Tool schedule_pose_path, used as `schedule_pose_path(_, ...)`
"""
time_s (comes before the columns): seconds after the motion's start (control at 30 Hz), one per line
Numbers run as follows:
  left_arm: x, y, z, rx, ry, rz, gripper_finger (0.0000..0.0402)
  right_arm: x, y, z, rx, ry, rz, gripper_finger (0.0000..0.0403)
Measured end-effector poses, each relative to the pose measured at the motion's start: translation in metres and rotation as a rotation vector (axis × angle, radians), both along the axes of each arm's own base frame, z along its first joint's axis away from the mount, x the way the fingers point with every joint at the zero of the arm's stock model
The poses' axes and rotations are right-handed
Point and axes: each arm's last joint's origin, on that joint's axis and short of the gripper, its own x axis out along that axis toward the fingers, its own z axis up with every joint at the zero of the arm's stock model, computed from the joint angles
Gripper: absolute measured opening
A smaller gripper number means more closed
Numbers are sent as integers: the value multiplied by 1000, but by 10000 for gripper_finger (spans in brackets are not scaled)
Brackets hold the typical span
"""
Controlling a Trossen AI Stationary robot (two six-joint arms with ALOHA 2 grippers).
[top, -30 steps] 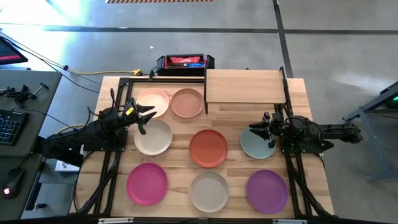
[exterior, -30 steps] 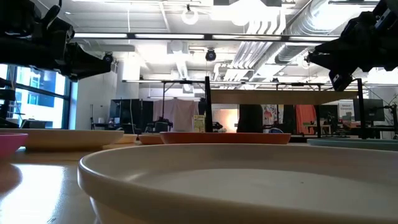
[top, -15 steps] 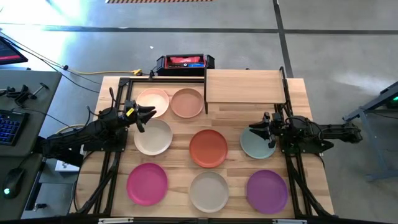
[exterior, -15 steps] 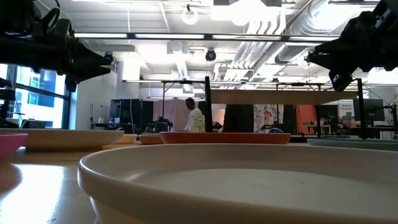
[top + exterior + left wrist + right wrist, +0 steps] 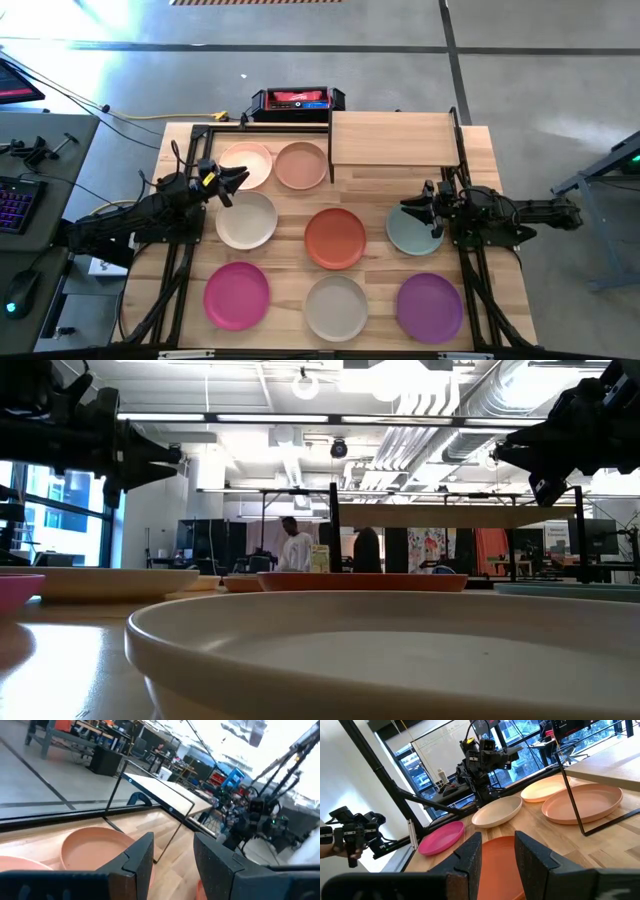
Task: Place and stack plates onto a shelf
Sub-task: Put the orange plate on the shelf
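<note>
Several round plates lie flat on the wooden table: two peach ones at the far side, cream, orange-red and sage green in the middle row, and magenta, off-white and purple near the front edge. The bare shelf stands on thin black legs at the far right. My left gripper hovers part open and level above the left peach plate's near part. My right gripper hovers part open and level over the sage plate.
A black-and-red box sits just beyond the table's far edge. Black frame rails run along both table sides under the arms. A desk with a keyboard stands to the left. People stand in the room behind.
My left gripper has rolled about the line it points along, staying in place above the left peach plate's near part with its fingers still apart. No plate has moved. A person has walked into sight in the room behind.
</note>
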Motion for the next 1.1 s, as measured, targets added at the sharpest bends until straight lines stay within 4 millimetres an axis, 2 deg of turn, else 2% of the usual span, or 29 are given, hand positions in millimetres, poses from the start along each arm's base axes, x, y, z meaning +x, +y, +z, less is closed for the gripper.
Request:
schedule_pose_path(0.53, 0, 0, 1, 23, 3, 13, 129, 0, 0, 0, 0, 0, -4, 99)
schedule_pose_path(0.9, 0, 1, 0, 16, 4, 17, 129, 0, 0, 0, 63, -3, -10, 99)
schedule_pose_path(1.0, 0, 1, 1, -32, -32, 23, 129, 0, 0, 1, 63, -6, -12, 99)
schedule_pose_path(1.1, -1, 1, 9, -44, -138, 16, 129, -1, 0, 7, 62, -26, -13, 99)
